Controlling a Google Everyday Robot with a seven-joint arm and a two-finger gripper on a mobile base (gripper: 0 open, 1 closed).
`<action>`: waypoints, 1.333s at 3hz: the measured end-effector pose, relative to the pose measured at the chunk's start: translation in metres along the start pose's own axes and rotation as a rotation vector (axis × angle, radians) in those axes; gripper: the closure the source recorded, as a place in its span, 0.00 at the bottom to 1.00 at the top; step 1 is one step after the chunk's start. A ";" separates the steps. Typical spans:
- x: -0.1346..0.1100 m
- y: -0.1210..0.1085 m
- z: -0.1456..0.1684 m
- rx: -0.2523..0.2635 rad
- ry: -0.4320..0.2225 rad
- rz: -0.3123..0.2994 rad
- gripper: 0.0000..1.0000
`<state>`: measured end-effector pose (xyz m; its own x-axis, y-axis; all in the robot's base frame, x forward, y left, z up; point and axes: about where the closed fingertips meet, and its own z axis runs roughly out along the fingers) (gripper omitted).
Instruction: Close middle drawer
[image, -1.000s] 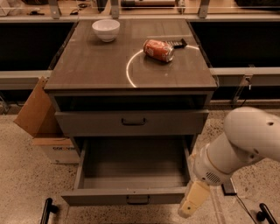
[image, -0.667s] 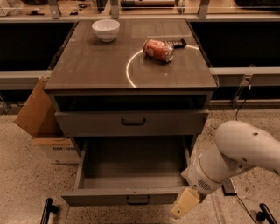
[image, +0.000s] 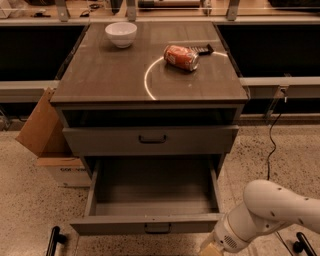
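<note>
Middle drawer (image: 150, 223) gaping open just left of end effector (image: 211, 248); closing push not yet done; grip state: cannot tell.

We see a grey cabinet (image: 100, 75) with a brown top. The middle drawer (image: 120, 225) is pulled far out toward us, and its small dark handle (image: 157, 228) sits in the middle of its low front. The drawer above (image: 100, 141) sticks out just a little. On top sit a white bowl (image: 121, 34) at the back left and an orange can (image: 181, 57) lying on its side. The gripper (image: 211, 248) is at the bottom edge, just right of the open drawer's front — it hangs on a fat white arm (image: 280, 210). A cardboard box (image: 45, 135) sits by the cabinet's left side.
</note>
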<state>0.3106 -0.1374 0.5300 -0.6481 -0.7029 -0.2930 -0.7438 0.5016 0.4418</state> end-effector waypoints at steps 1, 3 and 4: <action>0.006 -0.001 0.012 -0.022 0.001 0.015 0.88; 0.006 0.000 0.013 -0.023 0.002 0.015 1.00; 0.012 -0.015 0.032 -0.033 0.001 0.011 1.00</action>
<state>0.3088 -0.1370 0.4928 -0.6561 -0.6981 -0.2867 -0.7308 0.4928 0.4724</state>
